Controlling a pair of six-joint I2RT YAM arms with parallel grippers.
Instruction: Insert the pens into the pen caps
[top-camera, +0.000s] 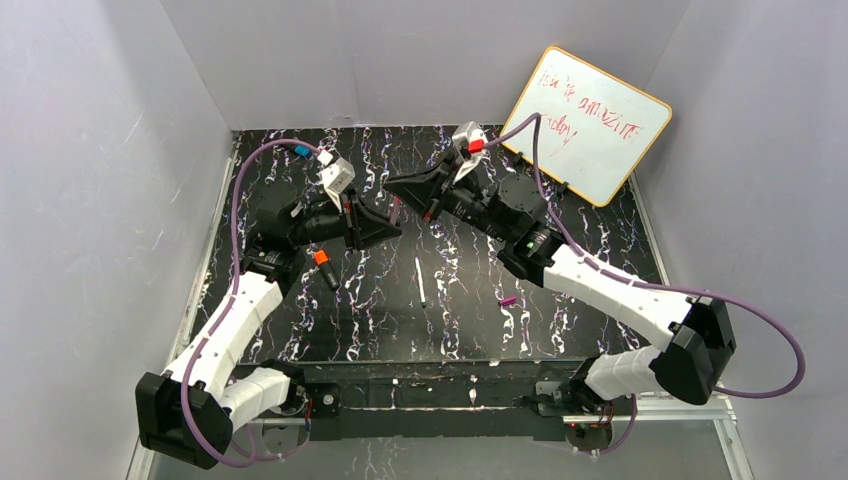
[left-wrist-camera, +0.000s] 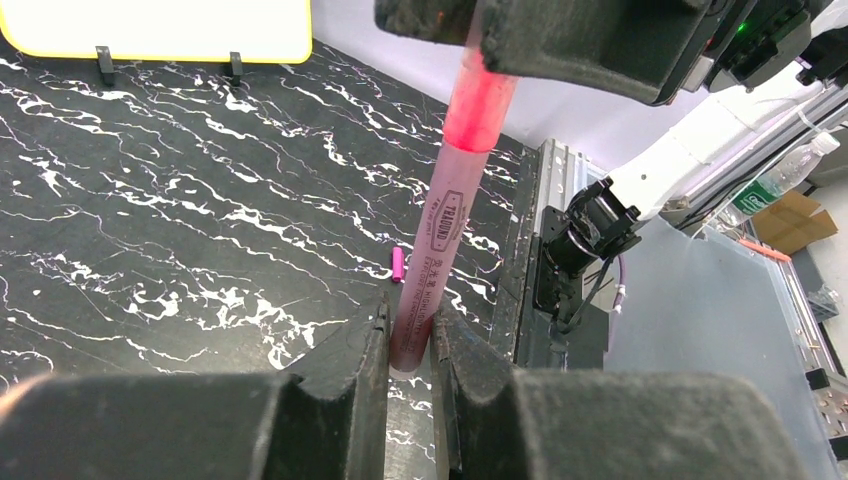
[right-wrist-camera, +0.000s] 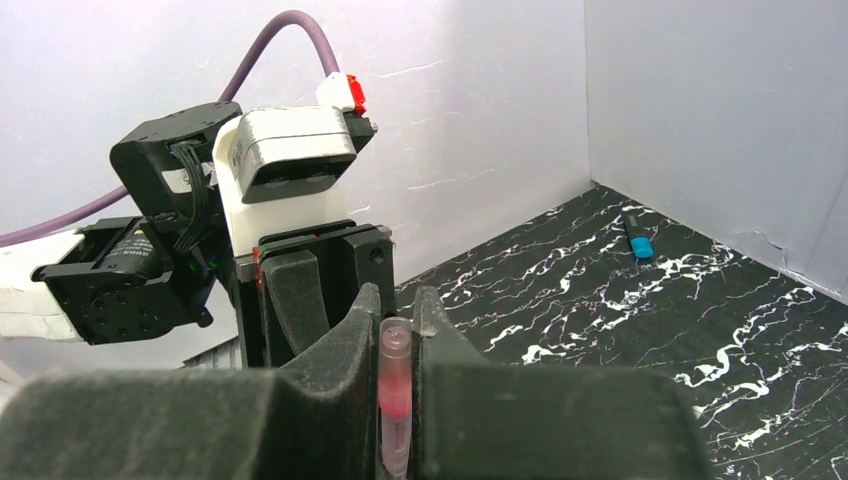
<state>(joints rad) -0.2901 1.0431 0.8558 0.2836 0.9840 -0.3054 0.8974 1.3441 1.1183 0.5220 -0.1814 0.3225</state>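
The thin pink pen (left-wrist-camera: 445, 215) hangs above the table between both grippers. My left gripper (left-wrist-camera: 408, 325) is shut on its lower end. My right gripper (right-wrist-camera: 397, 305) is shut on the pale pink cap (right-wrist-camera: 395, 365), and the pen's pink tip shows inside it. From above, the pen (top-camera: 396, 211) spans from the left gripper (top-camera: 392, 229) to the right gripper (top-camera: 397, 189). The thin white pen (top-camera: 420, 282) lies mid-table. A magenta cap (top-camera: 507, 300) lies to its right, also seen as a magenta cap (left-wrist-camera: 398, 264). A short black marker with an orange end (top-camera: 325, 268) lies by the left arm.
A whiteboard (top-camera: 590, 125) with red writing leans at the back right. A black marker with a blue end (top-camera: 300, 150) lies at the back left, by the wall. Grey walls close in the black marbled table (top-camera: 300, 320) on three sides.
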